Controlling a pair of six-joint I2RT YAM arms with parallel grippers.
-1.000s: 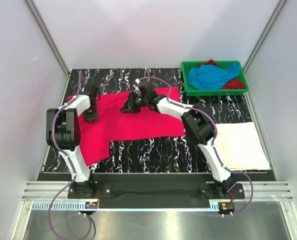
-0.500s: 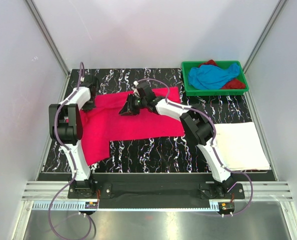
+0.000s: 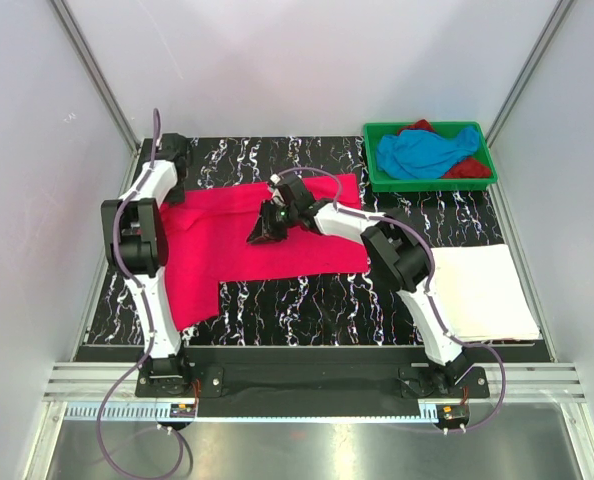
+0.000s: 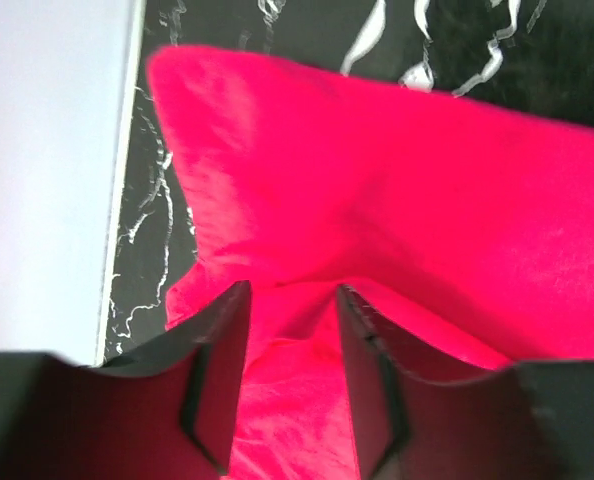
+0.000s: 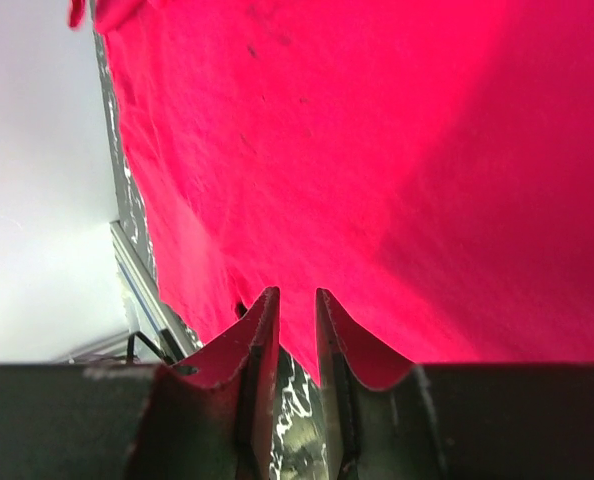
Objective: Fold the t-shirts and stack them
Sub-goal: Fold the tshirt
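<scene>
The hot pink t-shirt point(image 3: 277, 245) lies spread over the left and middle of the black marbled table point(image 3: 307, 300). My left gripper point(image 3: 175, 190) is at its far left corner. In the left wrist view the gripper point(image 4: 290, 290) is open and empty above the pink folds. My right gripper point(image 3: 269, 228) is over the shirt's middle. In the right wrist view the gripper point(image 5: 294, 293) stands nearly closed above the pink shirt. A folded white t-shirt point(image 3: 482, 290) lies at the right. The sky blue t-shirt point(image 3: 427, 150) and dark red t-shirt point(image 3: 469, 168) lie in the green tray point(image 3: 377, 180).
White enclosure walls stand close on the left, back and right. A metal frame post point(image 3: 97, 85) runs along the back left corner. The table's near edge meets a rail point(image 3: 307, 375) carrying both arm bases.
My left gripper has moved toward the back left corner, and the shirt's left edge shifted with it. My right gripper moved slightly nearer over the shirt's middle.
</scene>
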